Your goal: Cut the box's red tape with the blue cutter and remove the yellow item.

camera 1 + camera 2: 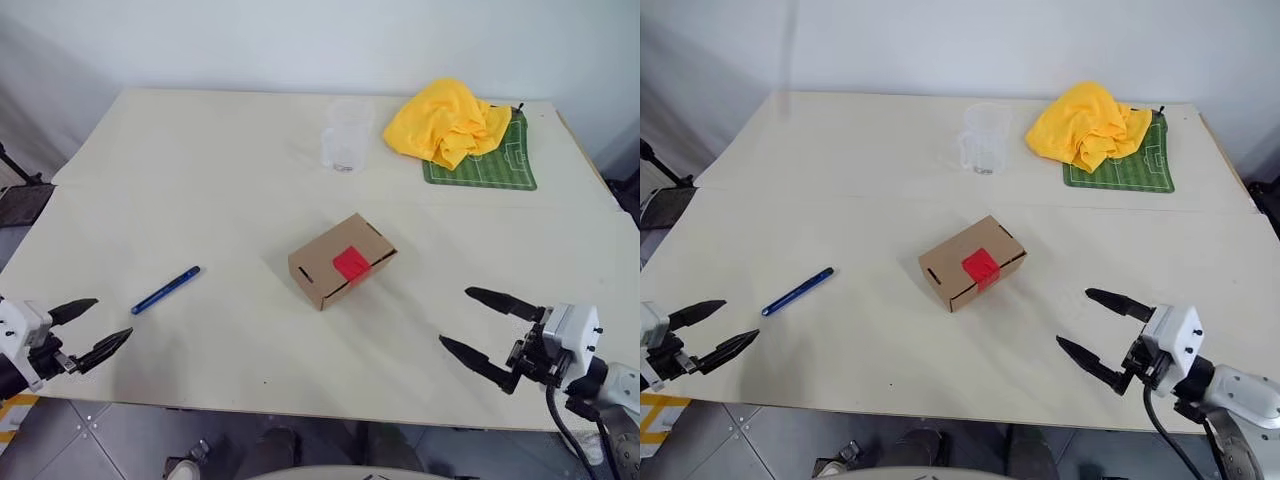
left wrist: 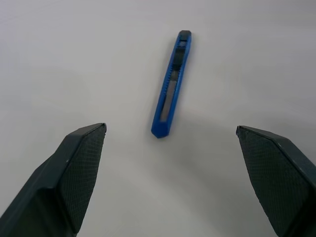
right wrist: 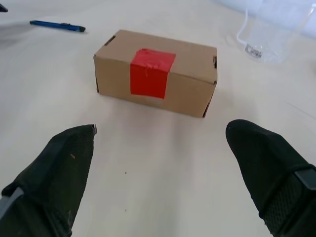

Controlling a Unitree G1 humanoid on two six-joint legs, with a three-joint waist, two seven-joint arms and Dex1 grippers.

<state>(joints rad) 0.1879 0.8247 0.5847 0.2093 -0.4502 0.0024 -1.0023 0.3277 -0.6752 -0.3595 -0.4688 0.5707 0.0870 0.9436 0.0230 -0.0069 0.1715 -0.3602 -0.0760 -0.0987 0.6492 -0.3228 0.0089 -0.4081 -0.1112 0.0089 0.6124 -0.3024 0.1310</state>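
Left eye view shows you the small brown cardboard box (image 1: 342, 261) with its red tape patch (image 1: 351, 263), sealed. Your slim blue cutter (image 1: 166, 289) lies left of it. Left gripper (image 1: 92, 330) and right gripper (image 1: 484, 325) both hover empty, jaws spread wide.

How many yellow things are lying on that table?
1: a crumpled yellow cloth at the table's far right corner, lying partly on a green mat. Anything yellow inside the closed box would be hidden.
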